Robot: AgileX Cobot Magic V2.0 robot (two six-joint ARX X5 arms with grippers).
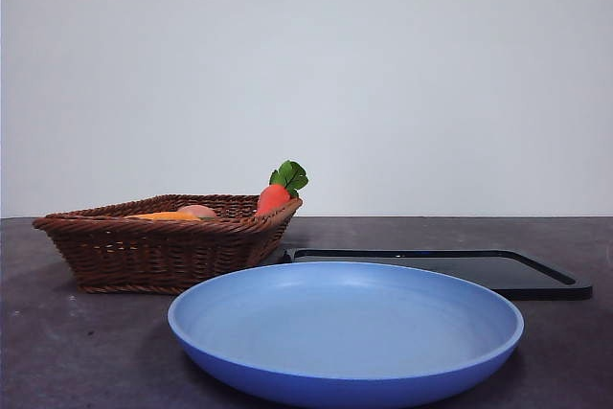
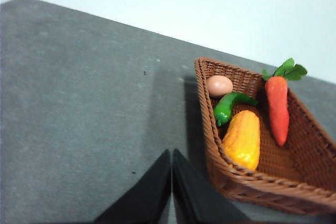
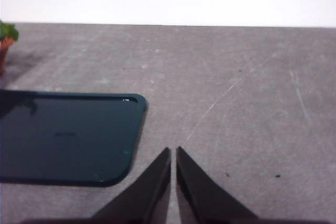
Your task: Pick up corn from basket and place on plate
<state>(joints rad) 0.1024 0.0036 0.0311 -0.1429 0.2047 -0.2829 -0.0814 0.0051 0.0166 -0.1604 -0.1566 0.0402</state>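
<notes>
The orange-yellow corn point(image 2: 243, 139) lies in the brown wicker basket point(image 2: 310, 153), near its wall closest to my left gripper. From the front only a sliver of the corn point(image 1: 165, 216) shows over the basket point(image 1: 163, 246) rim. The large blue plate point(image 1: 345, 332) sits in the foreground, right of the basket. My left gripper point(image 2: 171, 157) is shut, empty, above bare table beside the basket. My right gripper point(image 3: 173, 153) is shut, empty, over the table by the black tray's corner. Neither arm shows in the front view.
In the basket with the corn are a red-orange carrot point(image 2: 278, 108) with green leaves, a green pepper point(image 2: 228, 107) and a pinkish egg point(image 2: 219, 85). A flat black tray point(image 1: 450, 270) lies behind the plate; the tray point(image 3: 63, 135) also shows near my right gripper.
</notes>
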